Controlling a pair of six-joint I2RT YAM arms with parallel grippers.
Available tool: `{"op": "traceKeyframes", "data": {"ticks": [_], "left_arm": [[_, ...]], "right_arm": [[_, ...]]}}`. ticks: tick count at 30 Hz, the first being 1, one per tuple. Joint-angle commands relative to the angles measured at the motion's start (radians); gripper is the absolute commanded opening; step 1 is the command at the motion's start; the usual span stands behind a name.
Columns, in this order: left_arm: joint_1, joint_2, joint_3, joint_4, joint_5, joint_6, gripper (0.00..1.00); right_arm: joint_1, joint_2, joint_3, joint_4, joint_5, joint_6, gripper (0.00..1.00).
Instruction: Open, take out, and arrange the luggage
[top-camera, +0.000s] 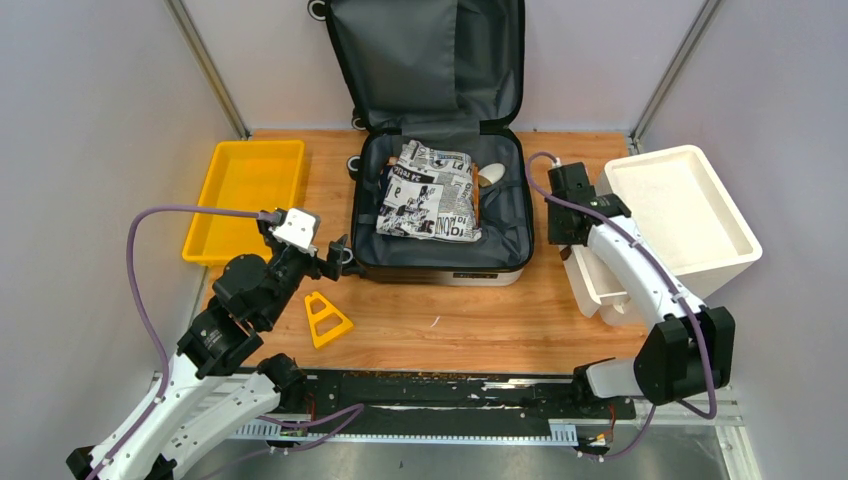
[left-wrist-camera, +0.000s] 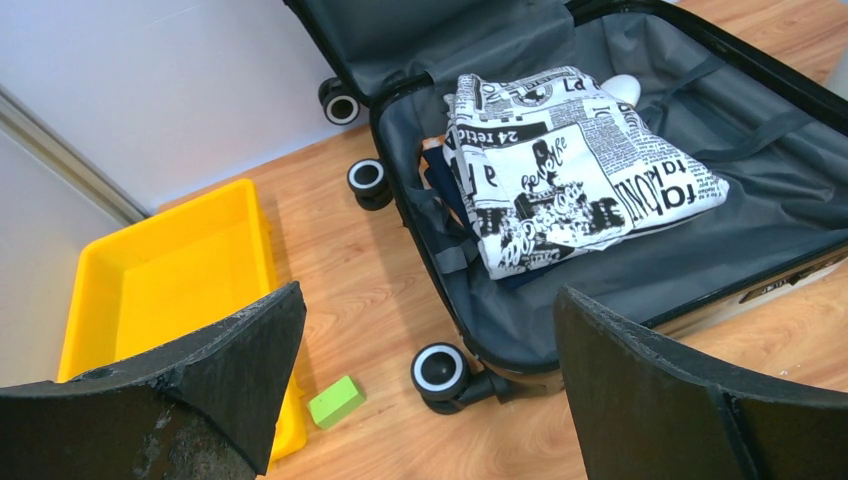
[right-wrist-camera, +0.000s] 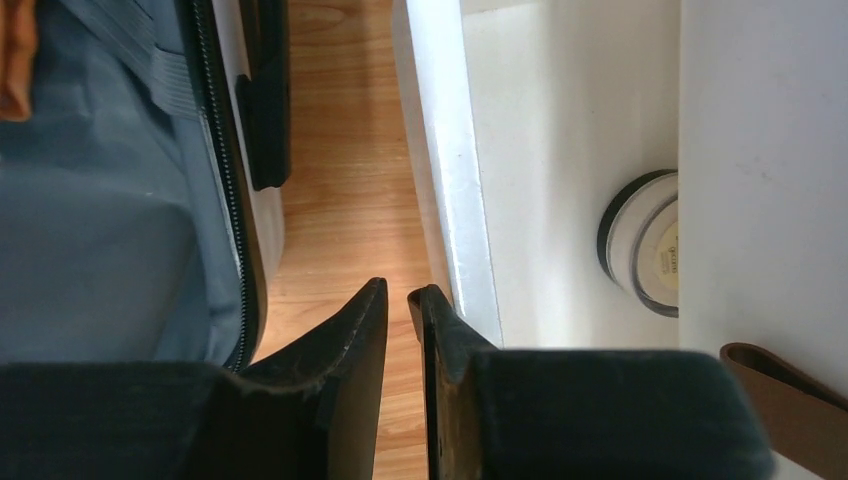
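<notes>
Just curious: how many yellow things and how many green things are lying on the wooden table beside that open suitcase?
Yellow: 2, the yellow plastic tray and the small yellow triangular frame
Green: 1, the small green block
Total: 3

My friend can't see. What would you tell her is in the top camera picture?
An open suitcase lies on a wooden table with a folded newspaper-print cloth inside. A yellow tray sits left of it, a white bin right of it, and the left arm and right arm flank it.
</notes>
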Motion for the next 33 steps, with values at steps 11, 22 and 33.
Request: {"op": "traceKeyframes", "data": {"ticks": [11, 22, 33], "left_arm": [[-0.001, -0.002, 0.000, 0.033, -0.004, 0.008, 1.00], [-0.001, 0.001, 0.001, 0.034, -0.004, 0.008, 1.00], [-0.001, -0.004, 0.000, 0.033, -0.003, 0.006, 1.00]], "right_arm": [[0.056, 0.019, -0.101, 0.085, 0.372, -0.079, 0.21], [0.055, 0.060, -0.144, 0.189, 0.497, -0.151, 0.20], [0.034, 0.095, -0.150, 0.301, 0.541, -0.242, 0.19]]}}
